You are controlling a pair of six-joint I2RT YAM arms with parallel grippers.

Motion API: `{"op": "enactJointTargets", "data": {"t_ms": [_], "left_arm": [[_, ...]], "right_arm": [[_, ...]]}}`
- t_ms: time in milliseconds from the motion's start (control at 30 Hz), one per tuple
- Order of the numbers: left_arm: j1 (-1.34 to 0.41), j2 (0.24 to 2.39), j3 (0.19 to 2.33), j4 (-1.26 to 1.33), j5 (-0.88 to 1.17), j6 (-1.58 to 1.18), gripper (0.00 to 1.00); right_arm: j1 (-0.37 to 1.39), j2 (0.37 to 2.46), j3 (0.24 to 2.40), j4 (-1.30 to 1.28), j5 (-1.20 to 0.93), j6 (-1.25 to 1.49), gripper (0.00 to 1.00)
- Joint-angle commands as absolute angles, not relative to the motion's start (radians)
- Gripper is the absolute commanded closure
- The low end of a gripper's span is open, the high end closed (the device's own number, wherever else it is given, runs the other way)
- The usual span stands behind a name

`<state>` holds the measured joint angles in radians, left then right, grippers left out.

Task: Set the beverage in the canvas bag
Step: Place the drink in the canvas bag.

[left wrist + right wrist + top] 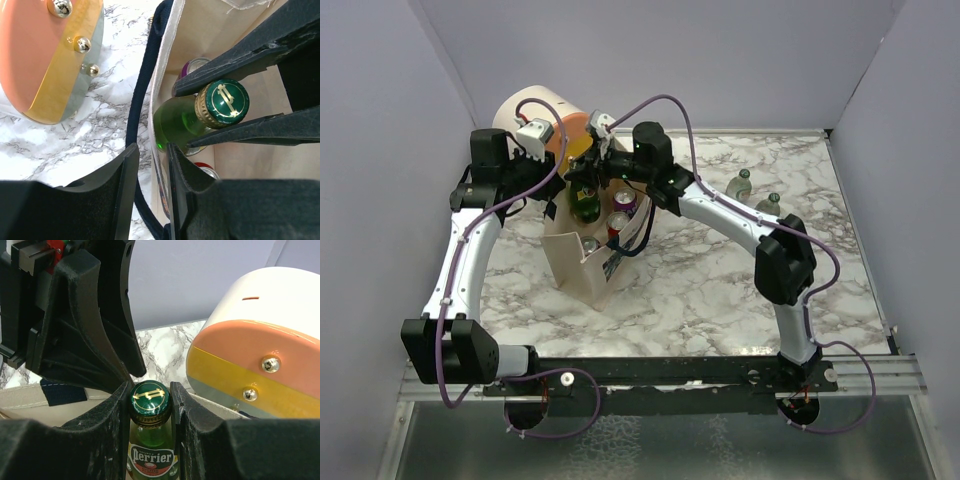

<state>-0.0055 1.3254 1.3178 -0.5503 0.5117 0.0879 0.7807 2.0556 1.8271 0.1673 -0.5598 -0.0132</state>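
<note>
The beverage is a green Perrier bottle (151, 450) with a green and gold cap (227, 102). My right gripper (150, 396) is shut on its neck just under the cap. The bottle hangs upright with its body down inside the mouth of the beige canvas bag (576, 276). My left gripper (152, 192) stands astride the bag's rim (159, 150) and its navy strap (136, 125). Its jaws are partly apart, and marble shows through the gap. From above, both grippers meet over the bag's far end, the left (563, 188) beside the right (588, 180).
Inside the bag are a purple can (622, 200), a red can (618, 222) and a silver one (590, 243). A cream, orange and yellow drum (548, 118) stands right behind the bag. Two small bottles (740, 185) stand on the marble at the right.
</note>
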Motion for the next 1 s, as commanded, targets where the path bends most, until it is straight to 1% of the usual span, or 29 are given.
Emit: {"op": "enactJointTargets", "data": {"t_ms": [0, 200, 333, 600, 967], "left_arm": [[0.003, 1.328, 1.328, -0.527, 0.555, 0.081, 0.69], [0.002, 1.316, 1.295, -0.521, 0.607, 0.087, 0.71], [0.003, 1.315, 1.29, -0.537, 0.633, 0.086, 0.74], [0.002, 1.313, 1.265, -0.521, 0.666, 0.07, 0.77], [0.003, 1.319, 1.25, -0.523, 0.692, 0.077, 0.8]], "right_arm": [[0.789, 2.039, 1.846, 0.32, -0.549, -0.051, 0.99], [0.787, 2.047, 1.858, 0.291, -0.538, -0.078, 0.99], [0.785, 2.053, 1.885, 0.236, -0.549, -0.095, 0.99], [0.783, 2.042, 1.845, 0.197, -0.567, -0.141, 0.99], [0.775, 2.049, 1.794, 0.227, -0.57, -0.154, 0.99]]}}
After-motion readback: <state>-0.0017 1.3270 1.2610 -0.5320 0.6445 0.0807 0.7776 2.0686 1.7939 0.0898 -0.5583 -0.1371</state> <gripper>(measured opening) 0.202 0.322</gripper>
